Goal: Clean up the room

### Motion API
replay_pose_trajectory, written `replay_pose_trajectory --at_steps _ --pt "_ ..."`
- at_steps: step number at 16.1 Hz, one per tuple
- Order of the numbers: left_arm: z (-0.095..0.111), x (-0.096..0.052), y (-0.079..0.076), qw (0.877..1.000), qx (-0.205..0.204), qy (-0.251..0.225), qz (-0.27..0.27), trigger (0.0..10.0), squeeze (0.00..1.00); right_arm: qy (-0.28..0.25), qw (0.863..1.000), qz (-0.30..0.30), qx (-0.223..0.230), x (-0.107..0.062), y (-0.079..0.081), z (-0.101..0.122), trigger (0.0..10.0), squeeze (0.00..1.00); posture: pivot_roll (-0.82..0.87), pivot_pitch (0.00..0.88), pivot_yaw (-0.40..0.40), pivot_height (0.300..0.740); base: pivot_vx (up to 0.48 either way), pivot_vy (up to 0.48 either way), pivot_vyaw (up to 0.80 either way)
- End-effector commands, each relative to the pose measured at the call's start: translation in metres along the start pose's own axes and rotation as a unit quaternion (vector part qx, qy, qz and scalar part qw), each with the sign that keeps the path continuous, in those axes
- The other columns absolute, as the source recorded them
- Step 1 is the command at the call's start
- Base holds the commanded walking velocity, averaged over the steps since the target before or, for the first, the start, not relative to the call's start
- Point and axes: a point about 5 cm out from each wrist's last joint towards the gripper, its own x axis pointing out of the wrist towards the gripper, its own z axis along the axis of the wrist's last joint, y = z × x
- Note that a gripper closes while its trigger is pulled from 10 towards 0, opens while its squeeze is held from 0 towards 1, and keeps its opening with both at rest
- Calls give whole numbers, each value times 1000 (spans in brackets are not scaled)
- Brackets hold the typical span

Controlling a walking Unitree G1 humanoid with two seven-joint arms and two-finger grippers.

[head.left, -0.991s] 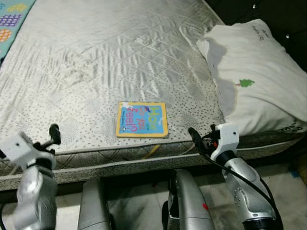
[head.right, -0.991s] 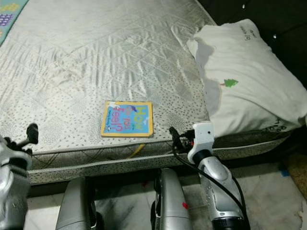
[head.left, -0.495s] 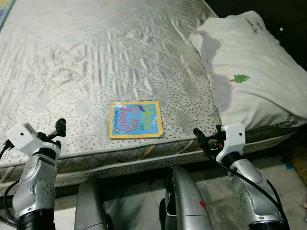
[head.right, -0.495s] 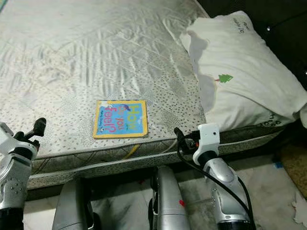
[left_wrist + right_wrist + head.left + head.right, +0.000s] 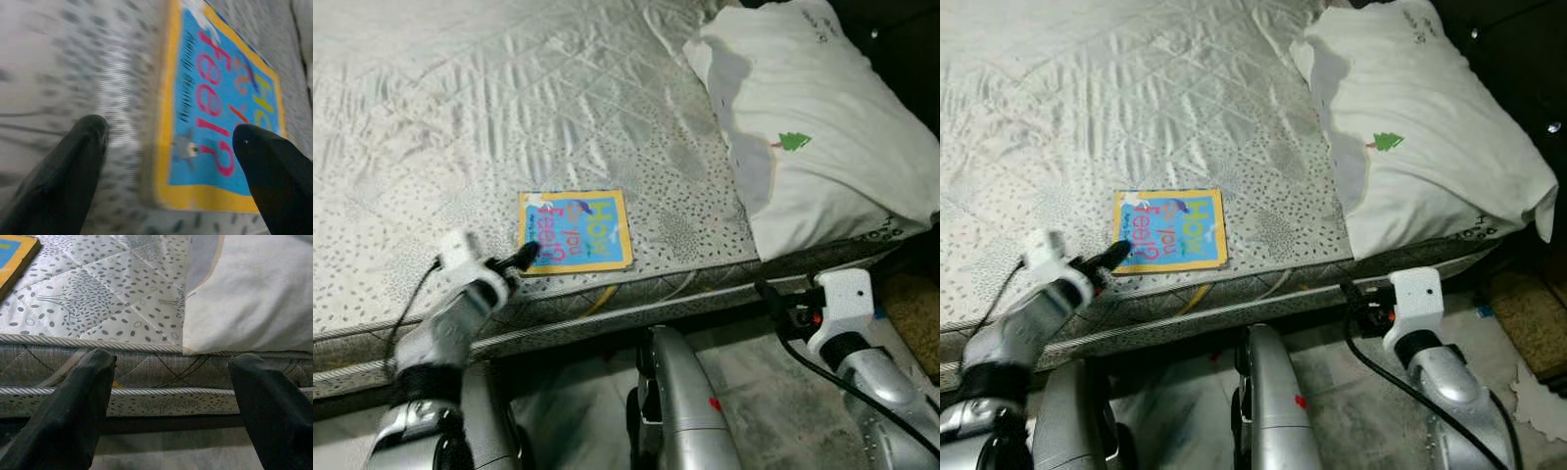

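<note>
Your left gripper point(image 5: 166, 147) has reached the book point(image 5: 574, 230) at the mattress point(image 5: 509, 117) front edge, fingers wide, astride its corner: grasp next.

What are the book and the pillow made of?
The book looks like thick, glossy cardboard: stiff, flat, with a chunky yellow edge. The pillow looks like soft white cloth, probably cotton, creased and puffy, with a small green tree printed on it.

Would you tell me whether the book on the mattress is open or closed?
Closed: the book lies flat on the mattress, cover upward, no pages showing.
</note>
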Motion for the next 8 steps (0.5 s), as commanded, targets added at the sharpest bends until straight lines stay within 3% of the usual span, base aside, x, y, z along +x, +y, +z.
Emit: replay_pose_trajectory --at_steps 1,3,5,6,8 --pt "-21 5 -2 999 -5 45 -7 10000 0 5 1000 -8 1 -6 -6 2 10000 0 -269 293 -136 533 0 0 0" --pt "-26 8 -8 998 -2 64 -24 10000 0 11 1000 14 8 -7 -2 2 10000 0 -272 292 -136 533 0 0 0" --pt "-33 8 -13 996 -6 80 -51 10000 0 19 992 107 58 -11 17 8 10000 0 -271 288 -132 533 0 0 0" --pt "-34 8 -14 994 -18 79 -76 10000 0 27 975 198 97 -18 35 17 10000 0 -276 284 -129 533 0 0 0" --pt "-36 8 -13 990 -50 80 -106 10000 0 37 955 272 112 -25 47 24 10000 0 -273 279 -128 533 0 0 0"
